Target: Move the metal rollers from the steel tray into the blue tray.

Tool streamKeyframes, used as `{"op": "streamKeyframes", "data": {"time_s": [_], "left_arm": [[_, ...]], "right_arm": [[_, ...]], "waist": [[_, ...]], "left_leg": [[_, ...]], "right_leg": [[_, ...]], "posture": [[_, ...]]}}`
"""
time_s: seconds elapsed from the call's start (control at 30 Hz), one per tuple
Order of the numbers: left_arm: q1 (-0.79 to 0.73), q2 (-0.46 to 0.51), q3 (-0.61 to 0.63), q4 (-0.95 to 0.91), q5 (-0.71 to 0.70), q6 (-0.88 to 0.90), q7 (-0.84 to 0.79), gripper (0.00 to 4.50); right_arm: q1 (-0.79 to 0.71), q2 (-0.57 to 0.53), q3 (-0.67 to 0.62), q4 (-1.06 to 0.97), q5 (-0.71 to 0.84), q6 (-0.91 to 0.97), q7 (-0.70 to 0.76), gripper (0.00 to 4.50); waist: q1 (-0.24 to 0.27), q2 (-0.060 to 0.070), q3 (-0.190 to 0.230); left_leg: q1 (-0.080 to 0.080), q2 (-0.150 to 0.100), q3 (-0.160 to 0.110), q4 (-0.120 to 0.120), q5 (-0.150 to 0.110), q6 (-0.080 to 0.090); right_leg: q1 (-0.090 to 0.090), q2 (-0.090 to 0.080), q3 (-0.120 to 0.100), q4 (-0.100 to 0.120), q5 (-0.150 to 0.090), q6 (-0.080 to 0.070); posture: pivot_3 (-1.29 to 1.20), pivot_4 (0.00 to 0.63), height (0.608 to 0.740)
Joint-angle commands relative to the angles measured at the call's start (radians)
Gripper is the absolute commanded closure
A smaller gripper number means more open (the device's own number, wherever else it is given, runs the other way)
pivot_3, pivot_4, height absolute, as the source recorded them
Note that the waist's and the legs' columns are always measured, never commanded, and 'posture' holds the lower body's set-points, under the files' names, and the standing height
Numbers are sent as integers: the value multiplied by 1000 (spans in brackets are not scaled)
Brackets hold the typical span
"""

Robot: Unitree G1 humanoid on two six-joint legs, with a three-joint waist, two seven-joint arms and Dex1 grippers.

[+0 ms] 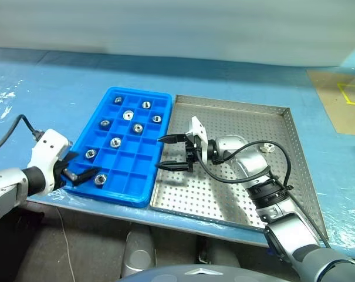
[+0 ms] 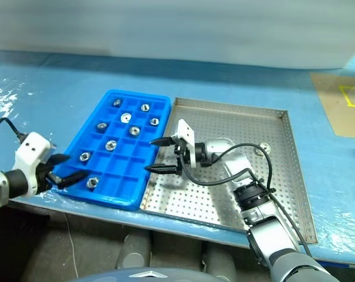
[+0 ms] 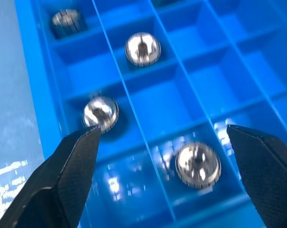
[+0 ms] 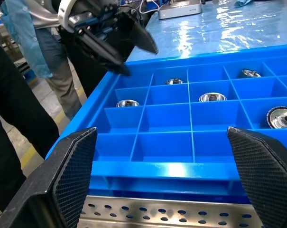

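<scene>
Nearest you, at about 8 o'clock in the head view, your left gripper (image 1: 82, 167) sits at the near-left corner of the blue tray (image 1: 139, 192). Its two black fingers are spread apart with nothing between them; the tips hang over the corner compartments. In the left wrist view the fingers (image 3: 69, 175) frame two rollers lying loose in their cells, one beside the left fingertip (image 3: 100, 113) and one nearer the right (image 3: 198, 164). Neither is pinched.

At roughly 5 o'clock your right arm runs in over the steel tray (image 1: 300, 176). Your right gripper (image 1: 172, 153) points toward 9 o'clock, jaws wide, empty, its tips just at the seam where the steel tray's left rim meets the blue tray's right wall. The right wrist view looks level across the blue compartments, with your left gripper (image 4: 119, 45) at the far corner and a person's legs standing beyond the table.

The two trays sit side by side, touching along their long edges, blue at 9 o'clock of steel.

Metal rollers (image 1: 115, 142): nine visible in the blue tray, one per cell, scattered from the near-left corner (image 1: 100, 179) to the far row at 11 o'clock (image 1: 146, 105). The near-right cells hold none.

One roller (image 1: 267, 147) lies on the steel tray's perforated floor at about 3 o'clock, near the right rim, just past your right forearm.

Both trays rest on the blue-covered table (image 1: 60, 82), glossy film wrinkled at the left edge.
</scene>
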Motion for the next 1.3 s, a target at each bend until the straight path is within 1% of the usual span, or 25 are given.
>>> {"op": "streamKeyframes", "data": {"time_s": [0.03, 0.07, 0.17, 0.23, 0.3, 0.5, 0.6, 0.73, 0.87, 1.13, 1.3], "left_arm": [[-76, -26, -39, 43, 3, -40, 22, 16], [-87, -33, -45, 47, -1, -43, 22, 16], [-107, -88, -67, 98, 6, -138, -1, 16], [-76, -86, -148, 119, 66, -258, -60, 16], [-85, -116, -216, 155, 109, -345, -70, 16], [-168, -248, -304, 261, 166, -554, -71, 16], [-221, -321, -313, 311, 170, -641, -64, 16], [-272, -362, -327, 357, 167, -679, -80, 16], [-329, -396, -368, 420, 170, -705, -117, 16], [-412, -469, -439, 550, 175, -774, -209, 16], [-458, -499, -485, 616, 194, -815, -260, 16]], "right_arm": [[3, -11, -29, -57, 8, 0, -24, 0], [7, -14, -32, -61, 10, 1, -28, 0], [29, -27, -46, -93, 15, 12, -58, 0], [45, -35, -54, -116, 18, 21, -76, 0], [58, -42, -63, -138, 17, 27, -94, 0], [83, -59, -90, -179, 20, 35, -141, 0], [105, -69, -107, -211, 23, 44, -168, 0], [125, -76, -122, -241, 30, 59, -195, 0], [145, -85, -156, -276, 45, 88, -237, 0], [183, -153, -238, -325, 43, 146, -326, 0], [232, -202, -250, -336, 3, 191, -397, 0]], "waist": [[-1, 0, 0], [-1, 0, 0], [-5, 0, -1], [-9, 0, -1], [-11, 0, -1], [-26, 0, -1], [-36, 0, -1], [-60, -1, -1], [-82, -1, -1], [-103, -1, -1], [-115, -1, -1]], "left_leg": [[0, 0, 0, 0, 0, 0], [1, 0, 0, 1, 1, -1], [1, -1, 0, 2, 1, -2], [1, 0, 0, 3, 1, -2], [1, 0, 0, 2, 1, -2], [1, 0, 0, 4, 2, -3], [2, -1, 1, 4, 3, -4], [2, 0, 1, 3, 3, -4], [3, -1, 1, 3, 3, -4], [3, -1, 2, 3, 3, -4], [4, -1, 3, 3, 3, -4]], "right_leg": [[0, 0, 0, 1, 0, 0], [0, 0, 1, 2, 0, 0], [0, 0, 1, 3, 0, 0], [0, 0, 1, 4, 0, 0], [0, 0, 1, 4, 0, 0], [0, 0, 2, 6, 0, 0], [0, 0, 3, 6, 0, 0], [0, 0, 3, 7, 0, 0], [0, 0, 3, 7, 0, 0], [0, 0, 5, 6, 0, 0], [0, 0, 6, 6, 0, 0]], "posture": [[377, 150, 740], [345, 150, 740], [315, 150, 740], [302, 150, 740], [274, 150, 740], [203, 150, 740], [164, 150, 740], [119, 150, 740], [80, 150, 740], [-9, 150, 740], [-52, 150, 740]]}}
